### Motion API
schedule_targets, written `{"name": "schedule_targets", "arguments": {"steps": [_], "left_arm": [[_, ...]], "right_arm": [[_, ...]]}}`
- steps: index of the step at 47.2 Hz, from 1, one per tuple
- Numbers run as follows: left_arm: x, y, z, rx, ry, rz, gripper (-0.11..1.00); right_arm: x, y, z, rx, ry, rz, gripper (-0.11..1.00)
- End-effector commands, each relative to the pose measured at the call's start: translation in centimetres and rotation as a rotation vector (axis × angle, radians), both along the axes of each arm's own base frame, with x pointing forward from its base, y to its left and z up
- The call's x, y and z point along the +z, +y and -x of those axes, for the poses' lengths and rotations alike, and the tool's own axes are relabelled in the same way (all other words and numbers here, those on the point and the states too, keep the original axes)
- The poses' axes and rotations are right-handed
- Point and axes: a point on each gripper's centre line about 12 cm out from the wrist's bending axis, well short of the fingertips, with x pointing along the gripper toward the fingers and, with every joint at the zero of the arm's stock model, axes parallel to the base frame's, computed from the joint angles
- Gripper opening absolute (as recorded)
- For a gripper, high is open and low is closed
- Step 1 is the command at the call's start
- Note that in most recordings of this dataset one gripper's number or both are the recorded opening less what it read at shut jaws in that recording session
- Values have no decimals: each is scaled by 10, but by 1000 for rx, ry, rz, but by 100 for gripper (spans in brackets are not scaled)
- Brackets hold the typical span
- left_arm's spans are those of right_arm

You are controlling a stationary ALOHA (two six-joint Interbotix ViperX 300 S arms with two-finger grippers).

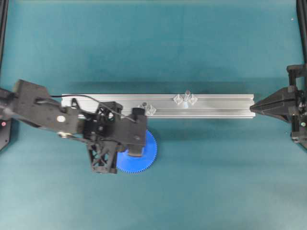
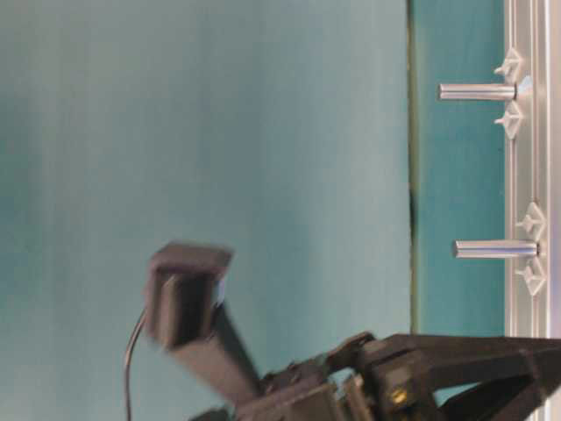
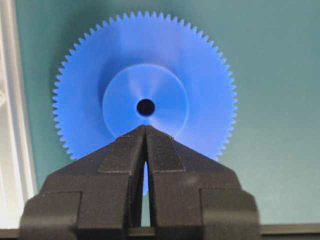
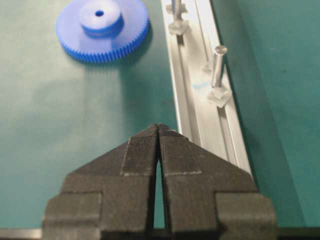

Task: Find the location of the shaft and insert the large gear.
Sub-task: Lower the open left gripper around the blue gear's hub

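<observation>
Landmark: long silvery aluminium rail [image 1: 163, 105] lying across the teal desk [image 1: 216, 182].

Left of scene: left gripper [image 3: 145, 131], black, fingertips pressed together, pinching nothing. It hangs over the bright blue plastic disc gear [image 3: 145, 85], which lies flat on the desk just beside the rail's near edge, toward the rail's left half. Fine teeth all round, raised hub, small centre hole facing up. In the left wrist view the gripper tips overlap the hub's rim; contact cannot be told.

On the rail: 2 upright pins, each flanked by clear faceted plastic pieces. The slim silvery shaft [image 1: 187, 93] stands near the rail's middle; the other pin [image 1: 143, 105] stands left of it, closest to the gear.

Right end of rail: right gripper [image 4: 158, 128], tips pressed together, empty, just off the rail's end.

Progress: gear not yet grasped. Remaining, by my reading: spread the gripper, grasp, lift, align hole over shaft, lower.
</observation>
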Motion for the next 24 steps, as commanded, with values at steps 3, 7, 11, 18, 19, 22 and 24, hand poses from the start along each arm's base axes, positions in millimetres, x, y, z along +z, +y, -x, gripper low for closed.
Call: {"name": "schedule_targets", "arguments": {"steps": [3, 7, 11, 18, 19, 22, 24], "left_arm": [[11, -4, -11, -8, 1, -4, 1], [11, -5, -17, -9, 11, -6, 1], [11, -5, -22, -13, 23, -11, 1], [7, -6, -27, -12, 58, -16, 1], [6, -6, -27, -12, 69, -17, 1], [5, -6, -27, -15, 79, -20, 1], [5, -6, -27, -16, 87, -22, 1]], "right_arm": [[2, 0, -2, -6, -6, -10, 1], [1, 0, -1, -6, -2, -10, 1], [0, 0, -1, -7, -2, -11, 1], [0, 0, -1, -7, 0, -11, 1], [0, 0, -1, -7, -2, -11, 1], [0, 0, -1, -7, 0, -11, 1], [0, 0, -1, -7, -2, -11, 1]]}}
